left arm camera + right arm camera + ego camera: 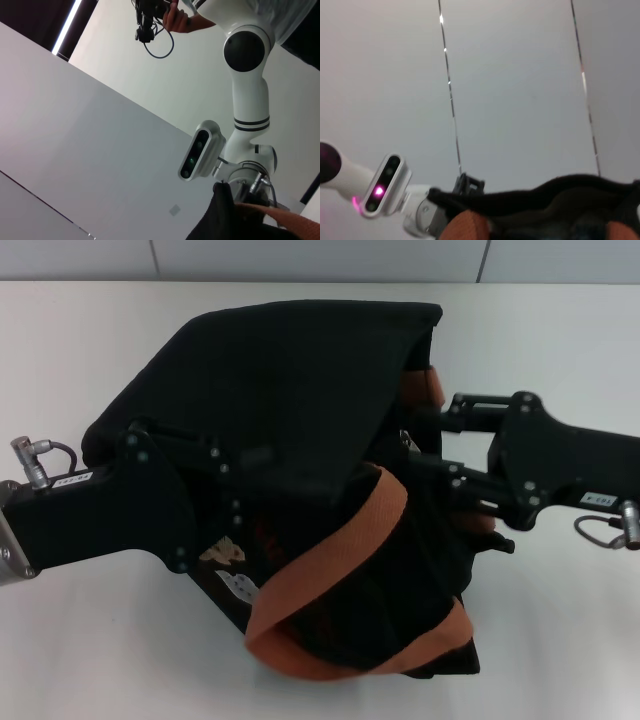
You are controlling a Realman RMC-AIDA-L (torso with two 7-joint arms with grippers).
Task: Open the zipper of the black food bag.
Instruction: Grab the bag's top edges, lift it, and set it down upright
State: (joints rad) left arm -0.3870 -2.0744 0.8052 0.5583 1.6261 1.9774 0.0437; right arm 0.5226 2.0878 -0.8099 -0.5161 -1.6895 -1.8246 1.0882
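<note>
- head view, item one: white table (80,660), bearing the black food bag (290,370) at its middle, lying tipped on its side, top flap draped over toward the left arm
- item two: orange straps (330,550), one looped across the bag's near side, one showing at the far right edge; not part of the job, best kept out of the fingers
- item three: left gripper (225,465), reaching in from the left, pressed against the bag's side under the flap; fingers buried in fabric, apart or together cannot be told
- item four: right gripper (440,470), reaching in from the right at the bag's open-looking edge by the far strap; fingers about half open, whether moving cannot be told
- item five: zipper, not visible in any view; pull tab unlocated
- handling note, as judgement: left should brace the fabric taut while right draws along the track, steady, not upward, lest the bag slide or fold
</note>
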